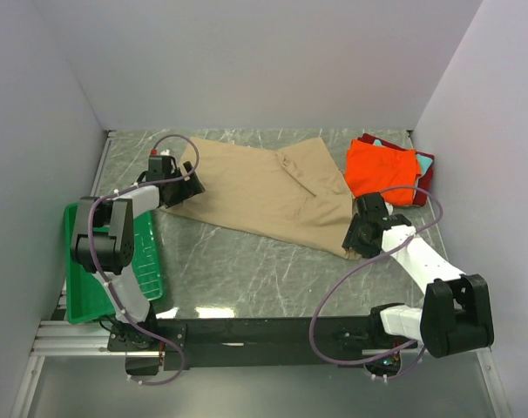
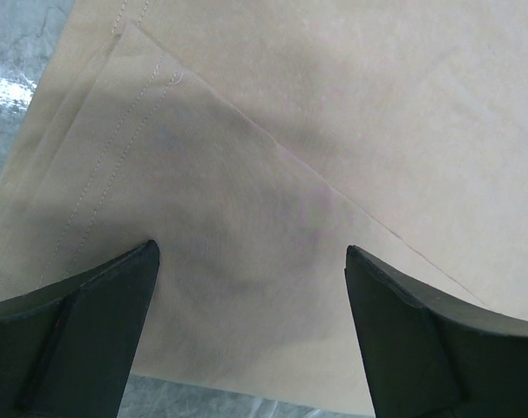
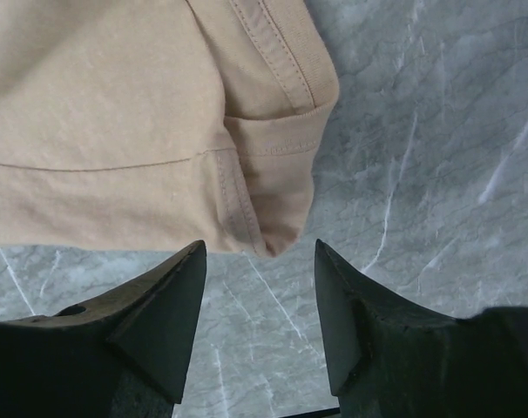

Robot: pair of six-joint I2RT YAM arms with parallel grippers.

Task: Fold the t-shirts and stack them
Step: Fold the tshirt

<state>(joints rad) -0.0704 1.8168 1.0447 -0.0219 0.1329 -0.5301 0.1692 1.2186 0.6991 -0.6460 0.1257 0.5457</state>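
A large tan t-shirt point(image 1: 260, 187) lies spread on the grey marble table, folded over on itself. My left gripper point(image 1: 187, 185) is open just above its left corner; the left wrist view shows the tan t-shirt point(image 2: 273, 174) with a folded flap between the open fingers point(image 2: 103, 305). My right gripper point(image 1: 358, 237) is open at the shirt's lower right corner; the right wrist view shows the hemmed corner point(image 3: 277, 200) just ahead of the empty open fingers point(image 3: 168, 305). A folded orange t-shirt point(image 1: 382, 170) sits on dark red point(image 1: 425, 174) and teal ones at the back right.
A green plastic tray point(image 1: 81, 279) sits at the left table edge beside the left arm. White walls close the table on three sides. Purple cables loop off both arms.
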